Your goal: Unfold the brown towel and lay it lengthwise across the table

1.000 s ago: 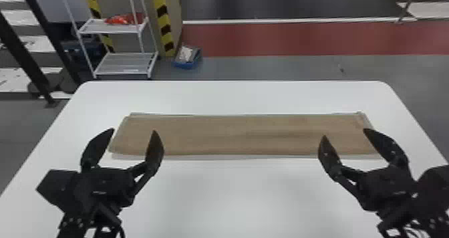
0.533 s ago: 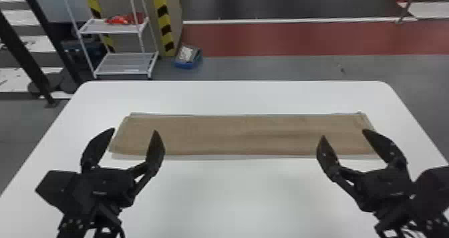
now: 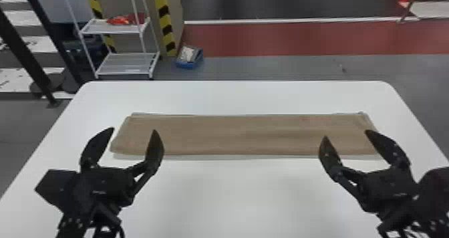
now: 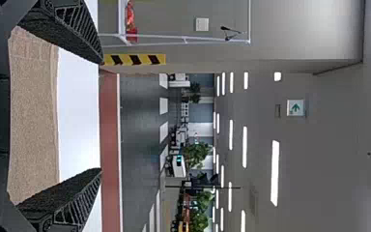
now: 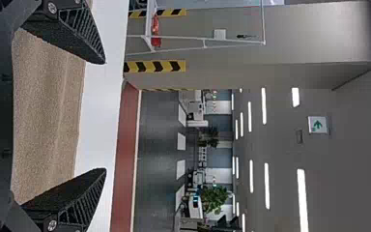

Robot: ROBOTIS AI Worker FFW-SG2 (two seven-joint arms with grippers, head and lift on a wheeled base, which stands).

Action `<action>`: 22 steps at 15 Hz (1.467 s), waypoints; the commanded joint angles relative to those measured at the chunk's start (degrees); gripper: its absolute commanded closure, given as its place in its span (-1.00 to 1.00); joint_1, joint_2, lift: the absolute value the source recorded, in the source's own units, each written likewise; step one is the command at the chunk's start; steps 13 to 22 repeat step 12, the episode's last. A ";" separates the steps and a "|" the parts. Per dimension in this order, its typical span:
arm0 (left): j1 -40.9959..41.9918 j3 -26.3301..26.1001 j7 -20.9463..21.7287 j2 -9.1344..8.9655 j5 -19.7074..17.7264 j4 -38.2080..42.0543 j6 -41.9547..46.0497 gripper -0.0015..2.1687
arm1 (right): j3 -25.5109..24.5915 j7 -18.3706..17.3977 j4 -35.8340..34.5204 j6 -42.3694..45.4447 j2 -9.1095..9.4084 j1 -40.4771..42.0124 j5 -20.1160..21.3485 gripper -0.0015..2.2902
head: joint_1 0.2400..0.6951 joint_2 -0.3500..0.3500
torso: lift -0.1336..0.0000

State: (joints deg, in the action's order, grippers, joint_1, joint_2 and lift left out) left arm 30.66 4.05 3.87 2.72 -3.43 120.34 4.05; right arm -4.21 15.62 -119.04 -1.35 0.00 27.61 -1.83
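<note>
The brown towel [image 3: 240, 133] lies flat as a long, narrow folded strip running left to right across the white table [image 3: 240, 194], with greyish edges peeking out around it. In the head view my left gripper [image 3: 133, 130] is open above the towel's left end, and my right gripper [image 3: 345, 135] is open above its right end. The left wrist view has the left gripper [image 4: 101, 116] with its fingers wide apart and the towel [image 4: 34, 116] beyond them. Likewise, the right gripper [image 5: 105, 116] is spread in the right wrist view, holding nothing, with the towel [image 5: 48, 116] on the table below it.
Behind the table's far edge stand a white wire shelf [image 3: 127, 62] with red items and, on the floor, a blue box [image 3: 189, 57]. A striped pillar [image 3: 165, 20] is beside the shelf. Bare tabletop lies in front of and behind the towel.
</note>
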 commanded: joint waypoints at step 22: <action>-0.78 0.00 0.00 -0.09 0.00 0.07 -1.20 -0.92 | -0.10 -0.07 -0.85 -0.72 0.05 -0.01 -0.36 -0.92 | 1.00 0.15 | -0.81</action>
